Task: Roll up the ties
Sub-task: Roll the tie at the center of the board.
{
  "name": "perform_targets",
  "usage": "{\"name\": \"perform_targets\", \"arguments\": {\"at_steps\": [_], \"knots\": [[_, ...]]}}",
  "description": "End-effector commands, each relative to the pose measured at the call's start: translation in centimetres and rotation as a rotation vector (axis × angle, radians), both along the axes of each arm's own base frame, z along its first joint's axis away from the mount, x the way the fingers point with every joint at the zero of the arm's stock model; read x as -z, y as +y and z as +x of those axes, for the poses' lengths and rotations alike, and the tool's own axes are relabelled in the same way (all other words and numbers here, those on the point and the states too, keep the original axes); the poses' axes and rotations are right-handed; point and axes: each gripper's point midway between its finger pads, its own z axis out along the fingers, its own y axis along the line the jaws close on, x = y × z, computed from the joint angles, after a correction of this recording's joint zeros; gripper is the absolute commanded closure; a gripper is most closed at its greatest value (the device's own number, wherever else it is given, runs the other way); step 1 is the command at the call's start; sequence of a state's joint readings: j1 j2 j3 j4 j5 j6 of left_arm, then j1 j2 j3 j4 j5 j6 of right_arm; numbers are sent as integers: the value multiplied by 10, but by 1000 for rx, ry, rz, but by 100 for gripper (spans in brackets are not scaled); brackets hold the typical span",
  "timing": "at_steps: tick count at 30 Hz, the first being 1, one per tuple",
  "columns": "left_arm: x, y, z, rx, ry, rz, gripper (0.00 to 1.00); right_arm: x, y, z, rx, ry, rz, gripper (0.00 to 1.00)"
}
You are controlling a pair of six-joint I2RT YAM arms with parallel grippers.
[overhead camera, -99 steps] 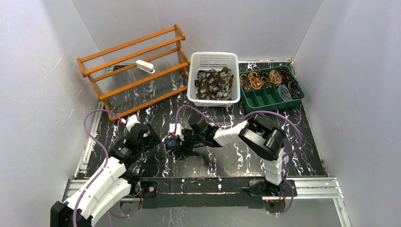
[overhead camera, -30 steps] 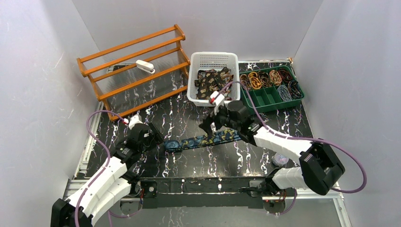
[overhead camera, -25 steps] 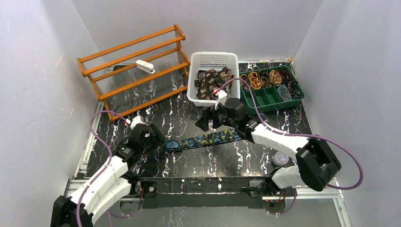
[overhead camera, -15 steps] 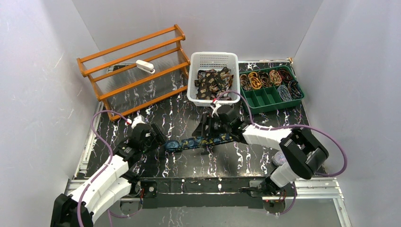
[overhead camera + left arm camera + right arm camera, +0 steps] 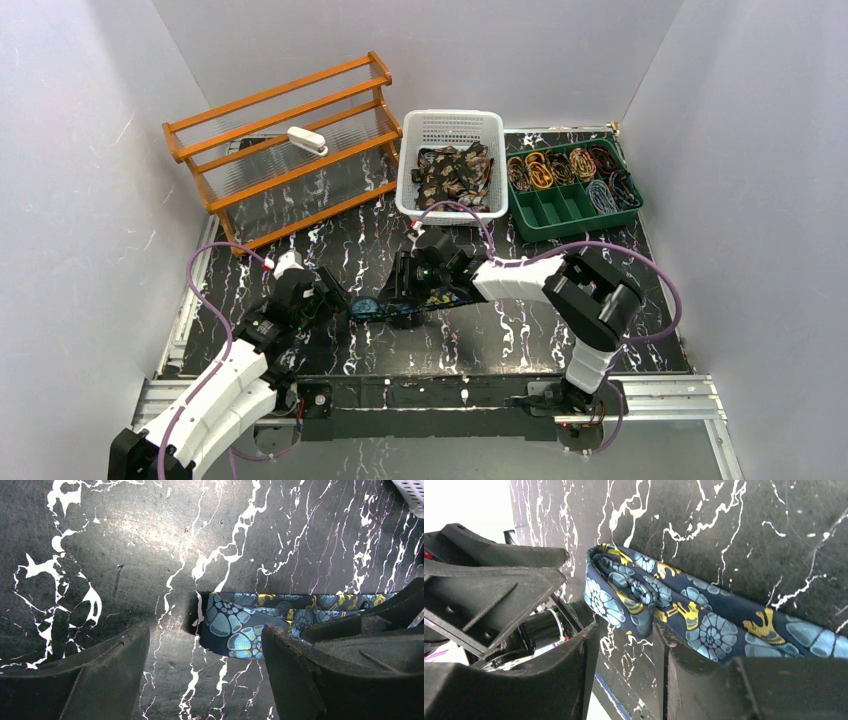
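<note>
A dark blue tie (image 5: 363, 306) with teal and gold paisley lies flat on the black marbled table between the two grippers. In the left wrist view its end (image 5: 235, 630) lies just beyond my open, empty left gripper (image 5: 205, 680). In the right wrist view that end is folded over into a small roll (image 5: 624, 595). My right gripper (image 5: 624, 680) is open, its tips at the roll, and its right finger (image 5: 704, 675) rests over the tie. From above, the left gripper (image 5: 338, 298) and the right gripper (image 5: 395, 300) face each other closely.
A white basket (image 5: 450, 114) holding several brown ties (image 5: 455, 178) stands at the back. To its right is a green tray (image 5: 560, 210) with rolled ties (image 5: 560, 165). A wooden rack (image 5: 290, 150) carrying a white object (image 5: 307, 141) stands at the back left.
My right gripper has moved left along the stretched-out blue tie to its left end, next to the left gripper. The left arm has hardly moved.
</note>
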State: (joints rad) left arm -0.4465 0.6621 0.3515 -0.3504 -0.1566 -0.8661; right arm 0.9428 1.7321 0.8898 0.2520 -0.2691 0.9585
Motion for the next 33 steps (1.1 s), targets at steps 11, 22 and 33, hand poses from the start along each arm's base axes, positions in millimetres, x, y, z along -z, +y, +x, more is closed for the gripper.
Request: {"name": "perform_targets", "arguments": {"at_steps": [11, 22, 33], "knots": [[7, -3, -4, 23, 19, -10, 21, 12, 18, -4, -135, -18, -63, 50], [15, -8, -6, 38, 16, -47, 24, 31, 12, 3, -128, -29, -161, 57], [13, -11, -4, 43, -6, -64, 30, -4, 21, -5, -203, -73, -56, 54]]}}
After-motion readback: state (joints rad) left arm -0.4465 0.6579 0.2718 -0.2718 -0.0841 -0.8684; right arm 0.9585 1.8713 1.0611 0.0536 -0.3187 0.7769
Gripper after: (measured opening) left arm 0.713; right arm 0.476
